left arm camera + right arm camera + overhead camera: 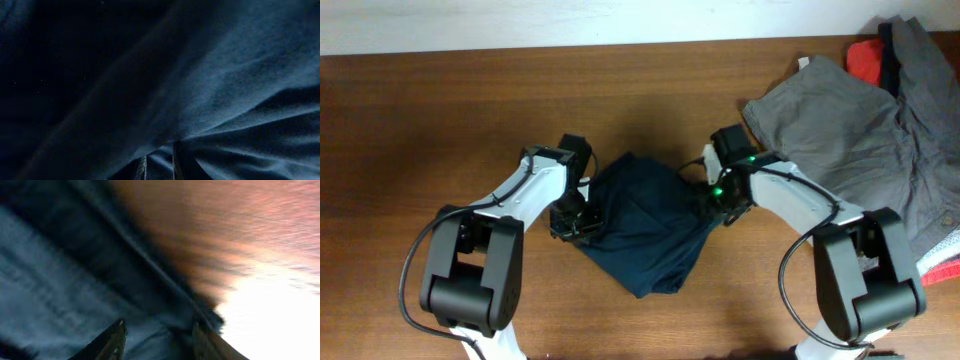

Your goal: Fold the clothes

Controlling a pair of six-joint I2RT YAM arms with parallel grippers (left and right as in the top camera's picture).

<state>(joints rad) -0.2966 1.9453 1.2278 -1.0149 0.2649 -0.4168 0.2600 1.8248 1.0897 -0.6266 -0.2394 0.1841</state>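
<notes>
The dark navy-blue shorts (645, 225) lie bunched in the middle of the table. My left gripper (575, 222) is at their left edge. In the left wrist view navy cloth (210, 85) fills the frame, and the fingers (159, 167) are slightly apart with a fold of it between them. My right gripper (716, 196) is at the shorts' right edge. In the blurred right wrist view its fingers (159, 341) stand apart with the navy hem (150, 280) lying between them. Grey shorts (840, 140) lie at the back right, and a red-orange piece (866, 60) sits behind them.
A dark grey garment (920, 90) is piled along the right edge over the grey shorts. A pink striped cloth (945, 265) lies at the right edge further forward. The brown wooden table (440, 120) shows bare wood on the left and along the front.
</notes>
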